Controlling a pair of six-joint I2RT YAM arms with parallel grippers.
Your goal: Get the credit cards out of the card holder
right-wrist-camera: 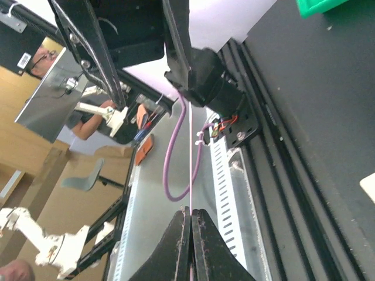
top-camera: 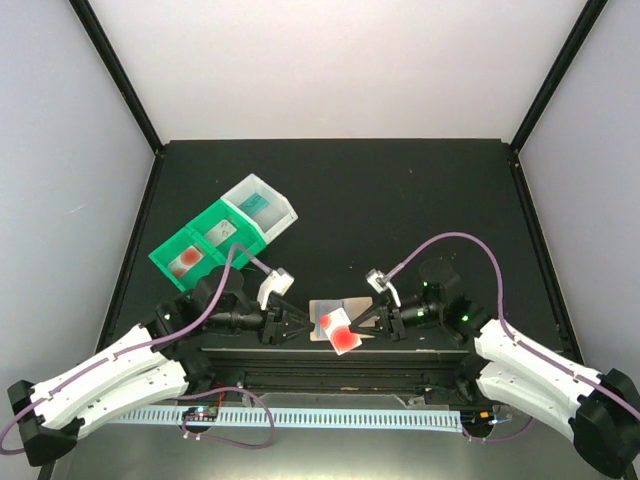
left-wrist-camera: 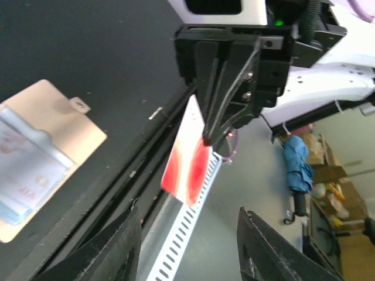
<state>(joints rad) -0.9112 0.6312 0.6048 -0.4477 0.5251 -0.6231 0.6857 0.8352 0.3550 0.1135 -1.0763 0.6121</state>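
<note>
Over the near edge of the bench (top-camera: 400,200), the right end effector (top-camera: 362,322) is pinched shut on a red-blotched credit card (top-camera: 343,335), held in the air. The left end effector (top-camera: 298,326) faces it, jaws apart and empty. The card holder (left-wrist-camera: 70,126) lies flat just below. Other cards (top-camera: 185,262) sit in the green bin (top-camera: 205,244) and white bin (top-camera: 283,205), far left. I cannot tell whether more remain in the holder.

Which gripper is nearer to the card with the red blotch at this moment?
Right. The right gripper is shut on the card and holds it. The left gripper is open on the card's other side, facing it but not touching it.
</note>
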